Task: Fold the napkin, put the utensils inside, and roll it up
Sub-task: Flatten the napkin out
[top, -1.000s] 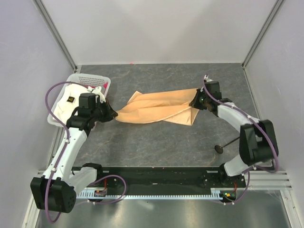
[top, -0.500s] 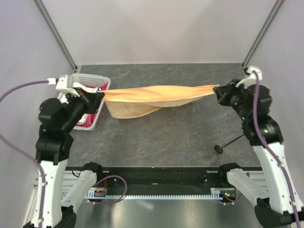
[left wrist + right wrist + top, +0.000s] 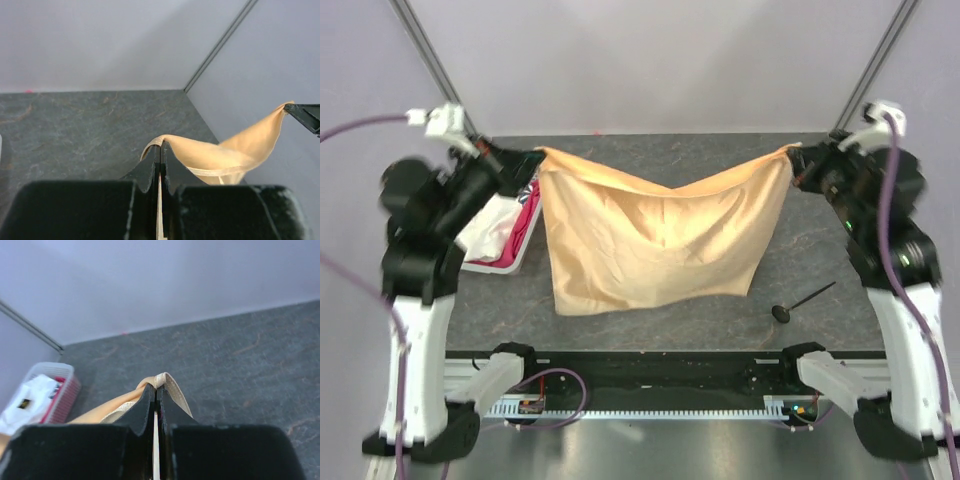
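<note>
The table top (image 3: 840, 240) is dark grey like stone, with thin pale streaks. Plain pale grey walls (image 3: 650, 60) stand around it. At the far left sits a white plastic basket (image 3: 490, 265) (a white cloth (image 3: 488, 228) and a pink-red cloth (image 3: 528, 212) lie inside it). Next comes the left black claw (image 3: 534, 158). It is up in the air and pinched tight on the top left corner of the big, thin, peach-tan square napkin (image 3: 650, 240). The napkin hangs between the two claws like a sheet on a line. Its top edge dips in the middle. It is plain, a bit shiny, and has soft folds. I cannot tell if its bottom edge touches the table. The right black claw (image 3: 793, 160) is pinched tight on the top right corner. A small black spoon (image 3: 800, 301) lies on the table, apart from the napkin, off its lower right corner.
</note>
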